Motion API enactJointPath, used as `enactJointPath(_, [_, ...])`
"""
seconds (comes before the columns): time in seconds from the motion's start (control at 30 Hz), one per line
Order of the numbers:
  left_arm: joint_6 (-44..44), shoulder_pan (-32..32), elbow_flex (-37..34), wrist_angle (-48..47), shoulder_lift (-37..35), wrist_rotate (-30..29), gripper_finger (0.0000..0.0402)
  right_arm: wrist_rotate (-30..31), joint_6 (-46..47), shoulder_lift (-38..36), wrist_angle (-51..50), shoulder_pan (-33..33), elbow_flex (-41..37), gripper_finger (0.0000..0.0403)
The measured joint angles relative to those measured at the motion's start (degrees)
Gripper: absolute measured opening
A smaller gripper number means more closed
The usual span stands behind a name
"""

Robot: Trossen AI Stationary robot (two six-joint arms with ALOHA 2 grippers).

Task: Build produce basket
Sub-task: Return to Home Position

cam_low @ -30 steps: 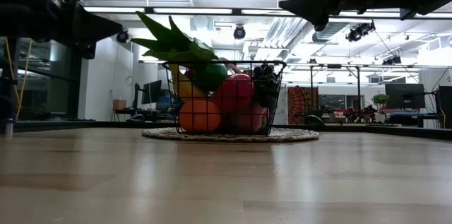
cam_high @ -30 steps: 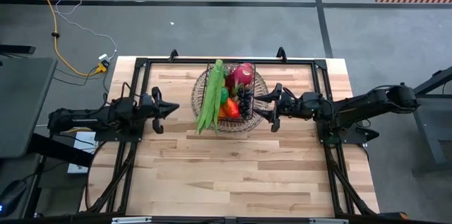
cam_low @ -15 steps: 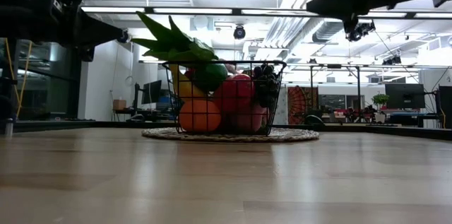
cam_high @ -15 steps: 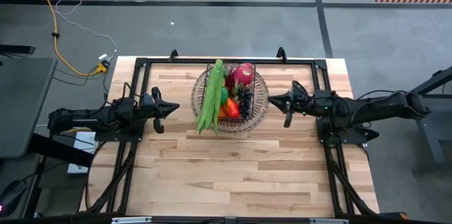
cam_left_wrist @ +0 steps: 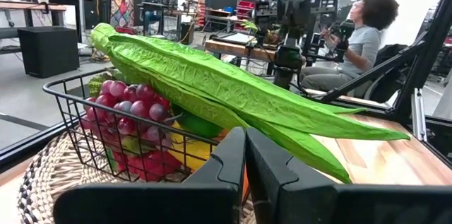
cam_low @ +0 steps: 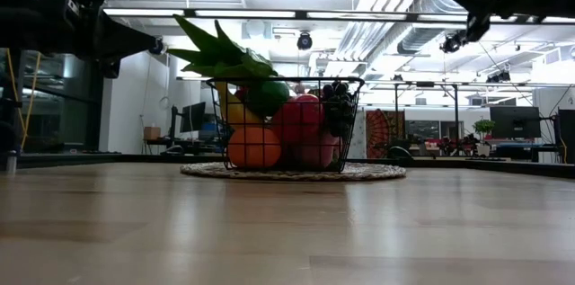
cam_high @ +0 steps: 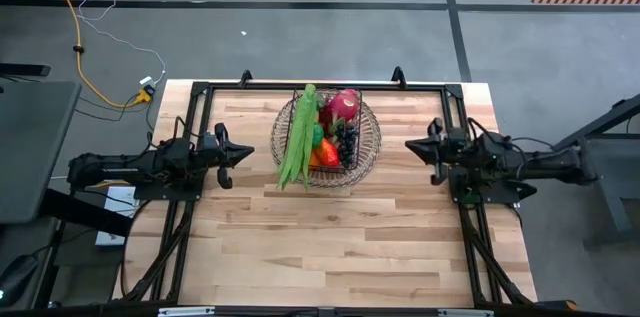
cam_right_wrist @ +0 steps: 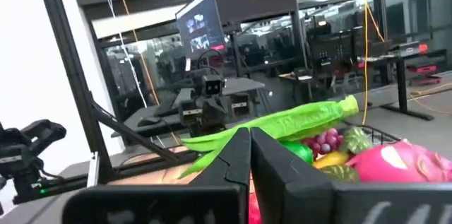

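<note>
While the basket (cam_left_wrist: pixel 70 118), piled with produce (cam_high: pixel 325 137), stands on a round wicker tray (cam_high: pixel 370 152) at the far middle of the table (cam_high: pixel 330 247), the left gripper (cam_high: pixel 250 153) hangs over the table's left side, its fingers pressed together on nothing and pointing at the basket. Opposite it, the right gripper (cam_high: pixel 408 144) hangs near the right edge, well apart from the basket, likewise closed and empty.

Dark wire basket (cam_low: pixel 349 141) stands upright, heaped with produce (cam_high: pixel 322 135).
</note>
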Motion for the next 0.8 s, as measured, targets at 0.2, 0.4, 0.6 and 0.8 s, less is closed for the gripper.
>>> enactJointPath(0.2, [0.0,0.0,0.0,0.0,0.0,0.0,0.0003,0.0,0.7,-9.1,-5.9,0.0,-1.5,0.0000])
enactJointPath(0.4, [0.0,0.0,0.0,0.0,0.0,0.0,0.0003,0.0,0.7,-15.0,-9.7,0.2,-1.5,0.0000])
enactJointPath(0.6, [0.0,0.0,0.0,0.0,0.0,0.0,0.0003,0.0,0.5,-15.0,-12.0,0.3,-1.5,0.0000])
enactJointPath(0.8, [0.0,0.0,0.0,0.0,0.0,0.1,0.0003,-3.4,-0.7,-15.0,-4.2,1.6,-6.6,0.0000])
